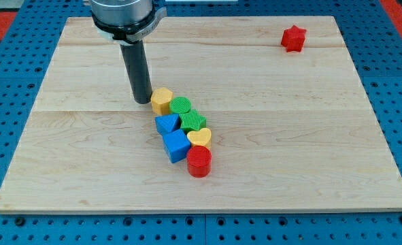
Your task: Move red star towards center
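Small red star-shaped block [293,38] seen near the top right corner of the pale wooden board [309,150], well apart from the rest, no pincer fitted to the dark rod, my tip [142,101] set down just left of the yellow hexagonal block [161,100], which heads a tight cluster of green round block [181,105], green ribbed block [194,120], blue triangular block [166,124], blue cube [176,145], yellow heart block [199,137], red cylinder [199,162].

arm: enters from the view's top | rod: upright, dark | my tip [142,101]: down on the surface
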